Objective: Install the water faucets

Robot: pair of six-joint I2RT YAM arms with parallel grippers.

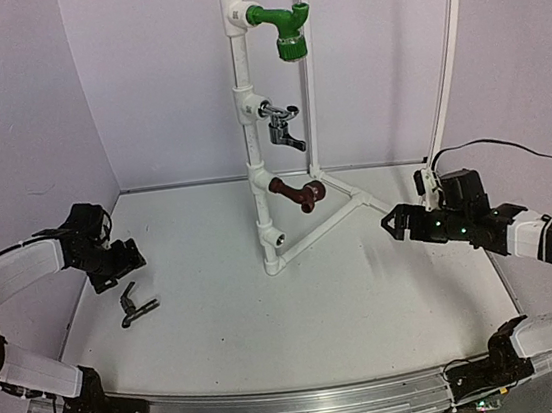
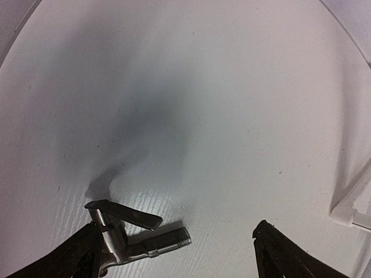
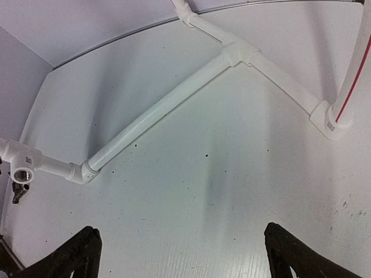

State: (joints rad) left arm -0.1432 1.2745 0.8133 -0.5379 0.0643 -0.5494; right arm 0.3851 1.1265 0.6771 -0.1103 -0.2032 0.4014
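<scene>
Faucet [image 1: 137,307] lies on table [image 1: 368,296] by spread left jaws.

The top view looks down from behind on the whole desk [image 1: 272,338]. The left wrist view sits close over the dark faucet [image 2: 139,240] at left. The right wrist view faces the foot of the pipe frame [image 3: 153,113]. The top view shares both.

Down the upright white pipe [image 1: 247,119] sit the green faucet [image 1: 279,27], silver faucet [image 1: 284,125] and brown faucet [image 1: 300,193], all mounted; the dark grey faucet [image 1: 137,306] lies flat, near left.
</scene>
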